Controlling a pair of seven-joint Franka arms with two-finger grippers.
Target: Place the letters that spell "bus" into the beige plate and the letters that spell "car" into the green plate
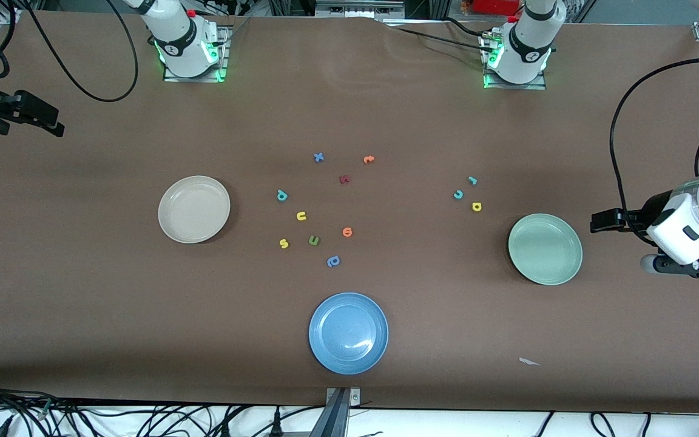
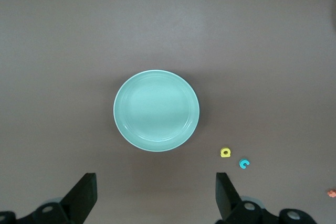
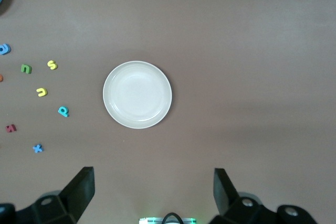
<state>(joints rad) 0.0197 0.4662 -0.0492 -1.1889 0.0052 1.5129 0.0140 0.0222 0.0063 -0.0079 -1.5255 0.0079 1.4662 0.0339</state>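
progress stands at nothing yet: both target plates are bare. the beige plate (image 1: 194, 209) sits toward the right arm's end of the table, and the green plate (image 1: 545, 248) toward the left arm's end, each with no letter in it.

the three letters for "bus" lie loose on the cloth between the beige plate and the table's middle: the teal b (image 1: 282, 195), the yellow u (image 1: 301, 216) a little nearer the front camera, and the yellow s (image 1: 284, 244) nearer again. the green u (image 1: 314, 241) lies just beside the yellow s and could be mistaken for the wanted u.

the three letters for "car" cluster farther from the front camera than the green plate, near its rim: the darker-teal r (image 1: 472, 180), the teal c (image 1: 458, 195) and the yellow a (image 1: 476, 207).

the left gripper (image 2: 155, 195) hangs high over the table at its own end, above the green plate, fingers spread wide and holding nothing. the right gripper (image 3: 152, 192) hangs over the beige plate in the same way, released and empty.

all six letters remain to be picked and placed, so i judge the whole task still ahead. the blue plate (image 1: 348, 332), nearest the front camera, is not a target.
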